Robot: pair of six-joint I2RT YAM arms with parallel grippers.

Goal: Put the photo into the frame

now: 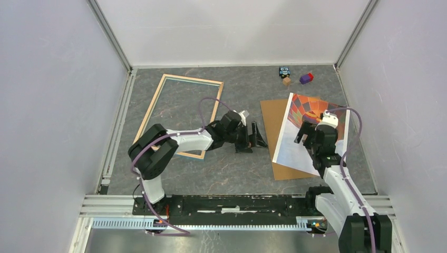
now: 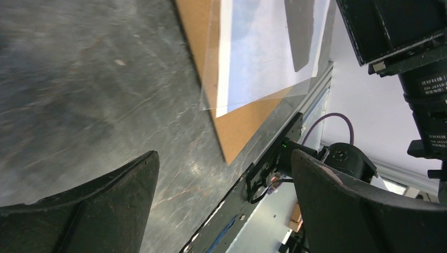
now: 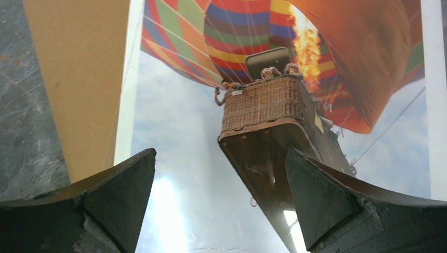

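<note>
Above the grey marbled worktop (image 1: 237,174) is the right hand (image 1: 304,137), its jaws spread wide with nothing between them. It hovers above the lower, pale part of the large thin photo (image 1: 289,145), a glossy print of an orange-red striped balloon and brown wicker basket fading to whitish-blue sky. The photo lies flat and slightly askew on a plain brown hardboard sheet (image 1: 273,121) toward the right edge of the worktop, covering the sheet's right part. Just left of the sheet, the left hand (image 1: 252,141) is likewise wide open and empty, over bare worktop, pointing toward the sheet's left edge. Further left and back lies the large rectangular frame (image 1: 193,79), thin-bordered, pale wood side up, well apart from the photo. Small coloured blocks (image 1: 306,78) sit by the far edge.
</note>
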